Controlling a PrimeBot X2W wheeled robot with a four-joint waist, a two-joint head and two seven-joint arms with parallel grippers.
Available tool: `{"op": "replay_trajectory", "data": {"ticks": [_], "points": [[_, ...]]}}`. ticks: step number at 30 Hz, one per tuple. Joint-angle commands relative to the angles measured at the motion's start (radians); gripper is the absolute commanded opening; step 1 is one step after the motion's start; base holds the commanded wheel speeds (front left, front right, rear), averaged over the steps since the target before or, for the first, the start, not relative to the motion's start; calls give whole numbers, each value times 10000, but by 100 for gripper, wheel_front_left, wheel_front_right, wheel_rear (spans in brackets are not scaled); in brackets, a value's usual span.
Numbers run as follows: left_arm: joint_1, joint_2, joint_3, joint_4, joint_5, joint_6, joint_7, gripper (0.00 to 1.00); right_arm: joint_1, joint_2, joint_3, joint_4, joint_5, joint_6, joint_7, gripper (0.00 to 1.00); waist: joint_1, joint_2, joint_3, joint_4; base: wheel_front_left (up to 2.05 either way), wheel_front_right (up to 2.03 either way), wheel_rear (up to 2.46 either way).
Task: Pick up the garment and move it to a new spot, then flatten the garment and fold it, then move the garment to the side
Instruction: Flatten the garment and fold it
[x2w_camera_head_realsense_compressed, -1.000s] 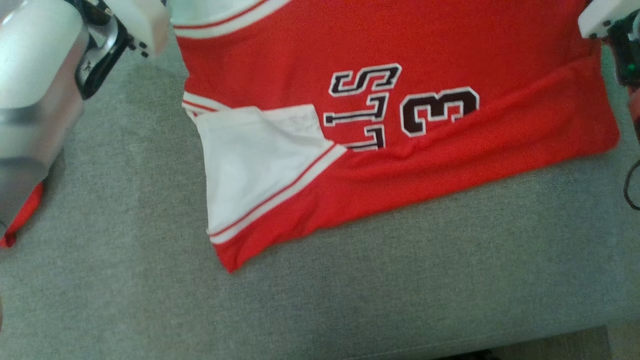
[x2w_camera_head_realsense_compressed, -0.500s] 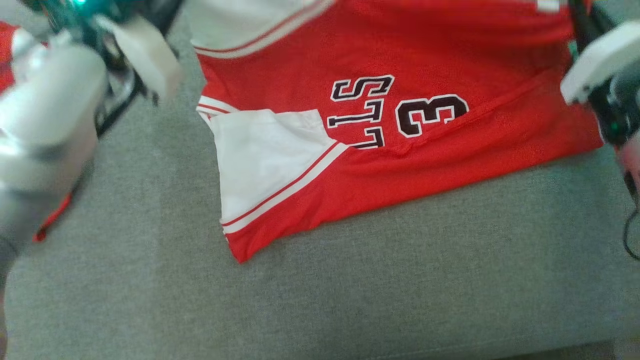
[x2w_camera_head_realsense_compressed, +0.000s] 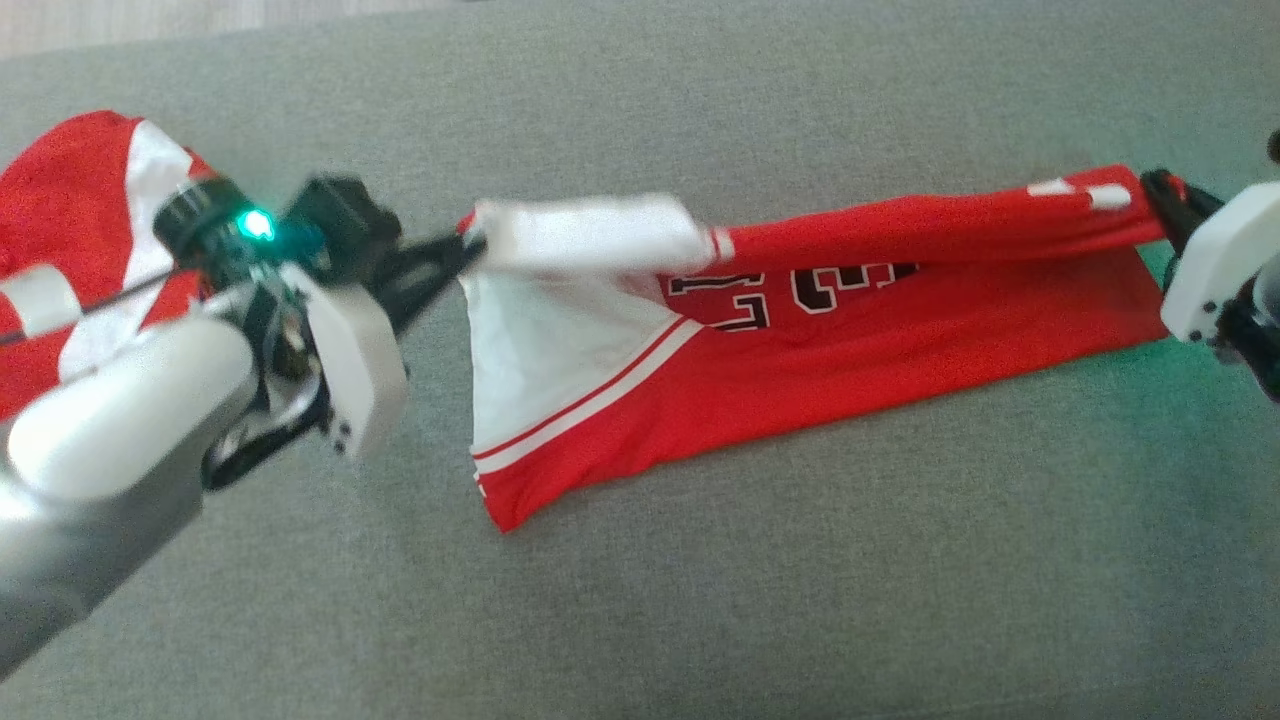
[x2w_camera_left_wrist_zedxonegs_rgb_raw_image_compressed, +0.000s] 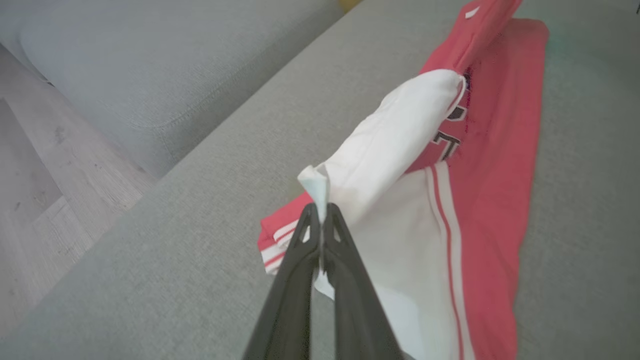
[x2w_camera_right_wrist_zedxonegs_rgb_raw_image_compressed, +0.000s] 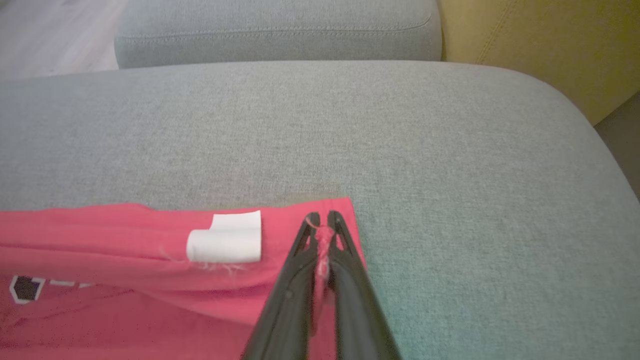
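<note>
At the far left of the head view, a second red-and-white garment (x2w_camera_head_realsense_compressed: 60, 190) lies bunched on the grey sofa cushion (x2w_camera_head_realsense_compressed: 700, 600), apart from the work. Right of it, the left tool (x2w_camera_head_realsense_compressed: 468, 245) is closed tight on a white corner of the garment (x2w_camera_head_realsense_compressed: 850, 330). The left wrist view shows a pinch of pale cloth standing up between its fingers.

Change noted: half a second ago the jersey lay with its near side already folded in over part of the lettering (x2w_camera_head_realsense_compressed: 800, 290). Now the gripped edge is raised off the cushion, drawn taut between both tools and carried over the body, hiding the upper half of the characters. The camera has also shifted, so the garment's position on the cushion cannot be compared.

Judgement: flattening appears done and a second fold is under way, not yet laid down.

The material is a thin, limp knit, red with a white side panel and striped trim. The lower layer rests flat with few creases. Near the right end a small white label (x2w_camera_head_realsense_compressed: 1080, 192) sits on the raised hem. At far right, the right tool (x2w_camera_head_realsense_compressed: 1160, 195) is clamped on the red corner.
</note>
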Motion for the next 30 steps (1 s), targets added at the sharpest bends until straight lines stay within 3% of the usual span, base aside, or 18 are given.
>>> {"op": "replay_trajectory", "data": {"ticks": [1, 11, 23, 24, 25, 26, 27, 30], "points": [[-186, 662, 455, -618, 65, 19, 391, 0, 129, -466, 194, -183, 38, -9, 85, 0, 3, -1, -62, 29, 0, 0, 0], [1046, 1326, 441, -2675, -301, 18, 2156, 0, 296, -809, 1024, -627, 748, -9, 1138, 0, 3, -1, -237, -32, 0, 0, 0], [1756, 1414, 440, -3107, -85, 18, 2944, 0, 372, -1003, 1784, -819, 1439, -9, 2073, 0, 3, -1, -295, -204, 0, 0, 0], [1804, 1386, 440, -3070, -37, 18, 2939, 0, 358, -997, 1816, -815, 1479, -9, 2105, 71, 3, -1, -315, -228, 0, 0, 0], [1833, 1343, 440, -3059, 36, 18, 2848, 17, 350, -978, 1829, -775, 1530, -9, 2130, 100, 3, -1, -341, -255, 0, 0, 0], [1827, 1312, 440, -2953, 65, 18, 2635, 78, 347, -960, 1842, -745, 1576, -9, 2138, 100, 3, -1, -371, -276, 0, 0, 0], [1839, 1283, 439, -2809, 89, 18, 2451, 100, 348, -944, 1847, -710, 1637, -9, 2163, 100, 3, -1, -411, -304, 0, 0, 0], [1892, 1207, 452, -2377, 176, 18, 1875, 100, 368, -953, 1893, -709, 1801, -9, 2232, 100, 3, -1, -563, -376, 0, 0, 0]]}}
